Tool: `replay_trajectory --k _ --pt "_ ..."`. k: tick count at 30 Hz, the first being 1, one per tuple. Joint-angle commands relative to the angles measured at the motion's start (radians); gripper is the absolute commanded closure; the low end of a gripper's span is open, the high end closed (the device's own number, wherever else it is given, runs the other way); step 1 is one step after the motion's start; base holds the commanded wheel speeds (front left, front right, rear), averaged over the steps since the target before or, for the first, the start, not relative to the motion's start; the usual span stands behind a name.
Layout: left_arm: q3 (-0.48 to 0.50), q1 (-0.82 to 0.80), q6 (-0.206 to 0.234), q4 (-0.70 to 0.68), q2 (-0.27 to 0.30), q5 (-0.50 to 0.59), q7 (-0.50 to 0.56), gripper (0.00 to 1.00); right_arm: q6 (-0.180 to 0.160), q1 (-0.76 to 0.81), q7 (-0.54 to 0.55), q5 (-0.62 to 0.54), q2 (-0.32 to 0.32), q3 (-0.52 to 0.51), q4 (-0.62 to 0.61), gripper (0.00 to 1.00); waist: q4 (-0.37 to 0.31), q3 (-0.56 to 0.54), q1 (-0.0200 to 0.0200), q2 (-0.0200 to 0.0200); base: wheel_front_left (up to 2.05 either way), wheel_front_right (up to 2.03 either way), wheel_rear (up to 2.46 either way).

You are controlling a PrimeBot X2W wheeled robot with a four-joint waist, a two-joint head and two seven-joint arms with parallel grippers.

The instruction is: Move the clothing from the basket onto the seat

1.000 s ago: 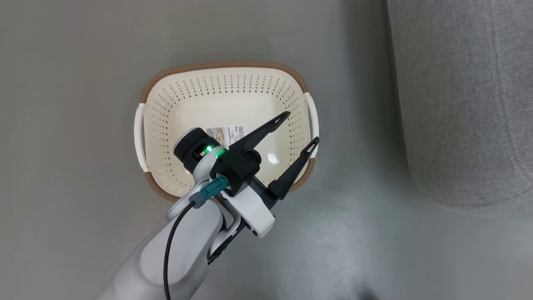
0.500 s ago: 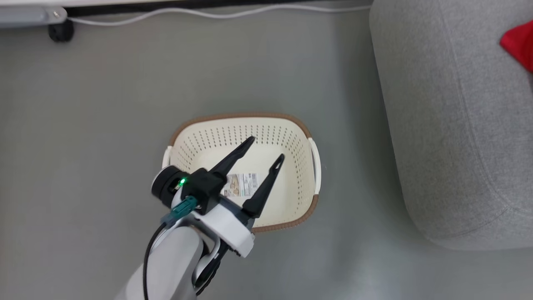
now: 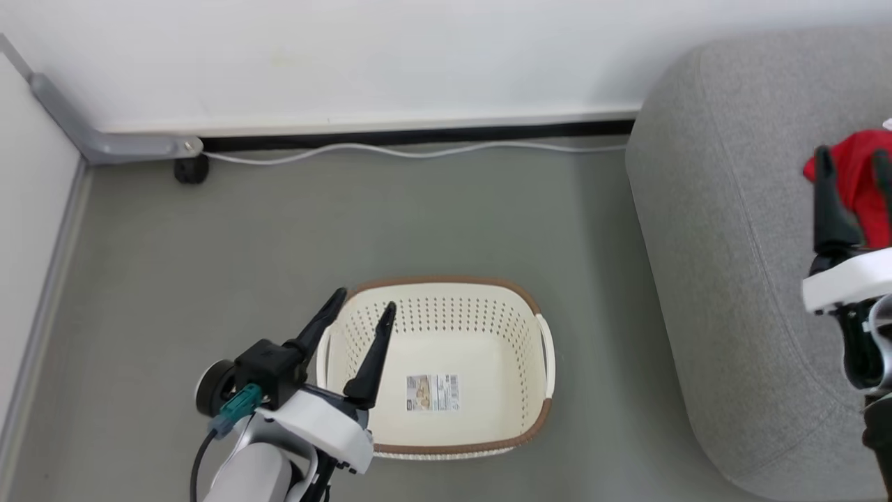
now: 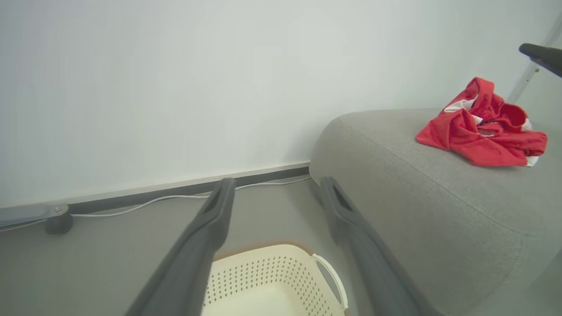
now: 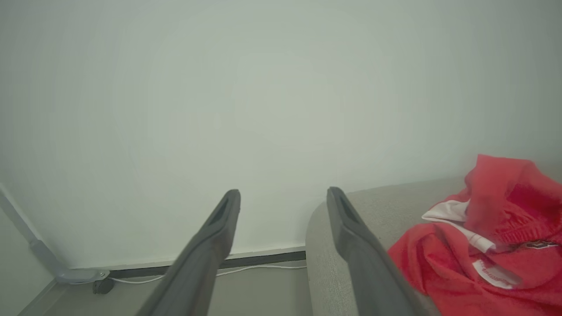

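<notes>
The likeliest slip, as I judge it, lies with the right gripper (image 3: 854,157). One of its long fingers stands so close to the clothing (image 3: 860,192) that pulling the arm away carelessly could hook a fold. That would drag the garment toward the rounded edge of the seat (image 3: 732,244) on the basket's side, where it could slide to the floor. In the right wrist view the right gripper (image 5: 283,192) has its fingers well apart with bare wall between them. The clothing (image 5: 461,263) lies just beside one finger, and it may brush the fabric, though the head view cuts the gripper off at its edge and I cannot settle it.

A lesser risk is the left gripper (image 3: 364,300), which hangs above the left rim of the basket (image 3: 446,282). A low sweep there could catch the rim and shove the light plastic across the floor. Its fingers are spread too, and the left gripper (image 4: 276,182) holds nothing and touches nothing.

The basket (image 4: 272,272) has only a label (image 3: 432,392) on its floor. The seat (image 4: 417,188) stands to the right of the basket, and the clothing (image 4: 478,131) lies crumpled on top of it, well apart from the basket. By that showing the task looks finished.
</notes>
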Motion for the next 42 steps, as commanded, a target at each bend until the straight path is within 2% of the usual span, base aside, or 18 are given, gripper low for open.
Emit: replay_trajectory --k 1,5,13,21,34,42 --pt "0.058 0.003 0.005 -0.026 0.006 0.017 -0.006 0.00 0.001 0.023 -0.006 -0.021 -0.011 0.031 -0.040 0.00 0.023 -0.044 0.0000 0.0000 0.00 0.00 0.00" --pt "0.127 0.037 0.014 -0.027 -0.005 0.040 -0.006 0.00 0.001 0.059 -0.006 -0.054 0.004 0.062 -0.070 0.00 0.039 -0.081 0.0000 0.0000 0.00 0.00 0.00" --pt "0.274 0.093 0.065 -0.051 -0.020 0.096 -0.006 0.00 0.001 0.126 -0.006 -0.078 0.061 0.069 -0.143 0.00 0.058 -0.118 0.0000 0.0000 0.00 0.00 0.00" --pt "0.371 0.149 0.072 -0.064 -0.032 0.130 -0.006 0.00 0.001 0.224 -0.006 -0.111 0.115 0.096 -0.157 0.00 0.065 -0.149 0.0000 0.0000 0.00 0.00 0.00" --pt "0.401 0.195 0.057 -0.076 -0.041 0.147 -0.006 0.00 0.001 0.290 -0.006 -0.166 0.149 0.103 -0.110 0.00 0.060 -0.155 0.0000 0.0000 0.00 0.00 0.00" --pt "0.386 0.198 0.064 -0.086 -0.042 0.127 -0.006 0.00 0.001 0.296 -0.006 -0.182 0.159 0.093 -0.090 0.00 0.060 -0.154 0.0000 0.0000 0.00 0.00 0.00"
